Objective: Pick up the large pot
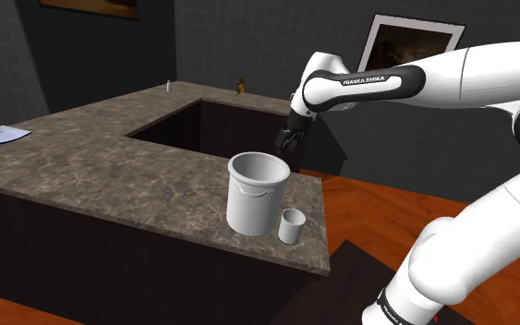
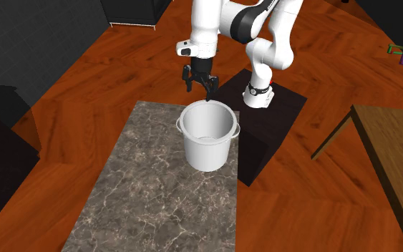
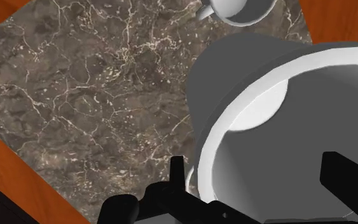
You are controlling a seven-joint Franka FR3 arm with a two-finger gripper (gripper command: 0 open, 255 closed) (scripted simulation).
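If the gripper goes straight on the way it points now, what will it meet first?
Probably the rim of the large white pot: the open gripper points down with one finger outside the wall, one over the inside. Depth is unclear.

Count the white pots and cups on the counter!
2: the large pot near the end of the counter, and a small cup beside it, nearer the edge. More could hide behind the pot.

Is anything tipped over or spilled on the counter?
No, nothing stands out. The large pot stands upright on the counter, the small cup stands upright beside it, and nothing is spilled. The open gripper hangs over the pot's rim.
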